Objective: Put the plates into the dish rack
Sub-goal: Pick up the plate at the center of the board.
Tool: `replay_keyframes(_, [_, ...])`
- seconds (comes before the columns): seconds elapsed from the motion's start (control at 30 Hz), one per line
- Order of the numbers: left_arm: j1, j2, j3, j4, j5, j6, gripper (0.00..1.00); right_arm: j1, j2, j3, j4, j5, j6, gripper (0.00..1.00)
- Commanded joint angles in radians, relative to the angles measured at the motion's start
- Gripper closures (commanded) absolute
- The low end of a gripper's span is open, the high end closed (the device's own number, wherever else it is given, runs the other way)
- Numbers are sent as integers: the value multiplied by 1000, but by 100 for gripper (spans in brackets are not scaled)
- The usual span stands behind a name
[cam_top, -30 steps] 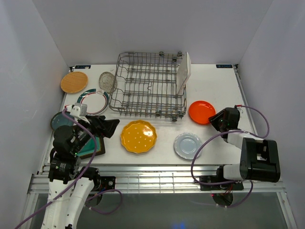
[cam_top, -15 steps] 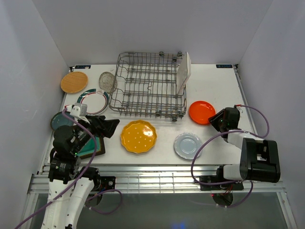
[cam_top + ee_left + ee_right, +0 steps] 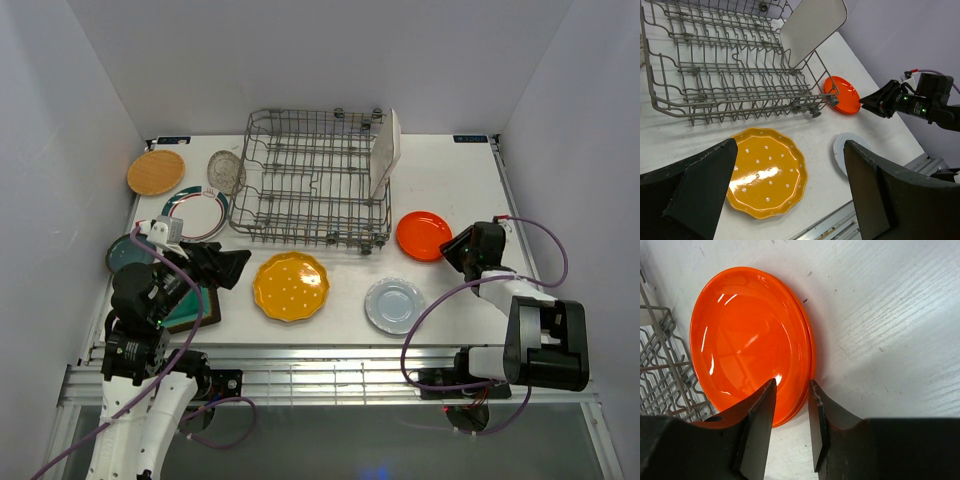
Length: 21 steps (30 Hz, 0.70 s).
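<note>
White tabletop (image 3: 880,315) — orange-red plate (image 3: 750,340) rim between right fingers (image 3: 760,425).

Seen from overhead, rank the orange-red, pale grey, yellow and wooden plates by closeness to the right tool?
1. Orange-red plate, beside the right tool.
2. Pale grey plate, near edge.
3. Yellow plate, centre.
4. Wooden plate, far-left corner.

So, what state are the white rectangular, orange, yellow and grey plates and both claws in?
white rectangular plate, upright in dish rack
orange plate, flat on table
yellow plate, flat on table
grey plate, flat on table
left claw, open
right claw, astride orange plate's rim, grip unclear
</note>
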Motion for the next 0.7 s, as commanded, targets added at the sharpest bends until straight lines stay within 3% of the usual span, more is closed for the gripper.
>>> replay_keyframes(0.0, [-1, -3, -2, 15, 6, 10, 2, -4, 7, 43, 6, 0, -8, 62])
replay_keyframes(0.67, [-1, -5, -2, 15, 7, 10, 2, -2, 35, 34, 47, -10, -1, 64])
